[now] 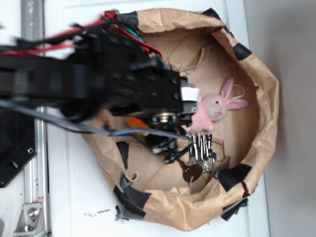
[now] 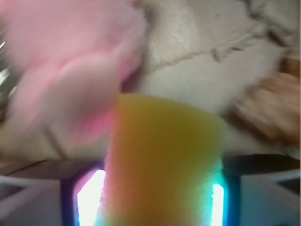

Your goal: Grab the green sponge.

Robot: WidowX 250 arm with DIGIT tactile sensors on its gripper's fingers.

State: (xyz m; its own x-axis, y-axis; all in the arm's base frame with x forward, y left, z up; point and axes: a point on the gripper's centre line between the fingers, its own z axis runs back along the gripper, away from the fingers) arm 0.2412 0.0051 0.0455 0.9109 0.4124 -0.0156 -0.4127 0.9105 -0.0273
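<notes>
Filling the wrist view, the green sponge (image 2: 164, 160) sits pinched between the gripper's (image 2: 157, 200) narrowed jaws beside the pink bunny (image 2: 66, 70), so lifting clear comes next.

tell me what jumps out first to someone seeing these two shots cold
In the wrist view a yellow foam sponge fills the middle, sitting between the lit pads of the tool, with a pink blur of plush at upper left. From outside, the big black arm covers the left half of a crumpled brown paper basin patched with black tape, and a pink bunny and a bunch of keys lie just past its end.
</notes>
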